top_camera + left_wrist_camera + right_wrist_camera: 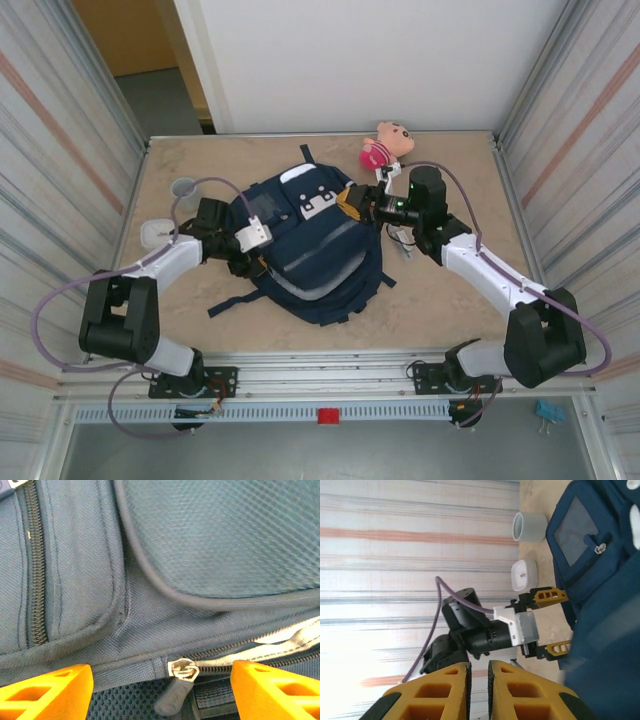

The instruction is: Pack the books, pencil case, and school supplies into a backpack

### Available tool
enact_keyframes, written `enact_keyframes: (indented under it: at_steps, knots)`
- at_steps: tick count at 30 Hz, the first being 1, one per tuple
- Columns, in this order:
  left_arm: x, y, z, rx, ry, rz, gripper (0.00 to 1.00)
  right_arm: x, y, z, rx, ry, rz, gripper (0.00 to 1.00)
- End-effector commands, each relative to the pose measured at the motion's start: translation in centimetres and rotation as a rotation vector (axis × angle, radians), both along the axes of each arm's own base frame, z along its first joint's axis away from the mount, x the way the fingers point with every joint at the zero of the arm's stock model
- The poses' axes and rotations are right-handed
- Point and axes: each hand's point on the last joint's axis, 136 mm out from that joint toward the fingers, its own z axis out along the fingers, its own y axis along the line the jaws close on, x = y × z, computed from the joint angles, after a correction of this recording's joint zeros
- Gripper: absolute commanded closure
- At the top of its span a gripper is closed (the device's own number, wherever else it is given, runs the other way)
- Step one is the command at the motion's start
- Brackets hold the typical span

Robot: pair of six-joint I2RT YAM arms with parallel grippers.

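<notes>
The dark navy backpack (305, 245) lies flat mid-table, front side up. My left gripper (247, 258) is at its left edge, open. In the left wrist view the orange fingers (47, 690) stand wide apart on either side of a silver zipper slider (182, 670), whose grey pull tab (170, 700) hangs free. My right gripper (358, 203) hovers at the backpack's upper right edge. Its fingers (445, 685) are almost together with nothing between them. The right wrist view looks across the backpack (605, 580) to my left gripper (562, 622). The books, pencil case and school supplies are hidden.
A pink plush toy (386, 145) lies at the back right. A grey cup (185, 188) and a small white rounded object (155, 232) sit left of the backpack, the cup (530, 526) farther back. Corrugated walls close both sides.
</notes>
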Motion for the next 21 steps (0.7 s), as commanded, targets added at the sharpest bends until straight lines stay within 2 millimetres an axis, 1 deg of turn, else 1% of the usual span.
enact_keyframes:
  at_steps: [1, 2, 4, 5, 6, 7, 8, 10, 12, 14, 18, 21]
  knots:
    - [1.7, -0.1, 0.1, 0.01, -0.037, 0.05, 0.39, 0.0, -0.1, 2.7, 0.044, -0.061, 0.009, 0.82]
    - [1.8, 0.1, -0.1, 0.019, -0.041, 0.059, 0.41, -0.1, -0.1, 2.6, 0.041, -0.059, 0.009, 0.82]
    - [2.3, 0.7, -0.5, 0.058, -0.046, 0.082, 0.49, -0.3, -0.3, 1.9, 0.017, -0.05, 0.008, 0.82]
    - [2.4, 1.1, -0.7, 0.084, -0.046, 0.092, 0.52, -0.5, -0.5, 1.2, -0.003, -0.037, 0.003, 0.8]
    - [2.5, 1.4, -0.9, 0.101, -0.047, 0.1, 0.57, -0.7, -0.6, 0.5, -0.022, -0.022, -0.002, 0.77]
    - [2.5, 1.6, -1.0, 0.111, -0.05, 0.103, 0.62, -1.0, -0.9, -0.5, -0.043, 0.0, -0.009, 0.73]
    - [2.4, 1.7, -1.0, 0.115, -0.053, 0.101, 0.68, -1.3, -1.2, -1.8, -0.08, 0.028, -0.019, 0.67]
    - [2.3, 1.5, -0.5, 0.099, -0.065, 0.093, 0.82, -2.3, -1.9, -4.6, -0.192, 0.066, -0.028, 0.54]
    - [2.3, 1.0, 0.4, 0.059, -0.078, 0.093, 0.93, -3.7, -2.4, -7.5, -0.302, 0.12, -0.018, 0.42]
    - [2.1, 0.6, 1.1, 0.018, -0.085, 0.091, 1.0, -4.8, -2.4, -9.5, -0.347, 0.169, -0.003, 0.35]
    - [1.6, -0.6, 2.4, -0.065, -0.07, 0.083, 1.0, -6.4, -1.8, -13.1, -0.394, 0.249, 0.019, 0.28]
    - [1.1, -1.3, 3.4, -0.105, -0.078, 0.084, 1.0, -6.7, -1.5, -15.4, -0.42, 0.311, 0.022, 0.26]
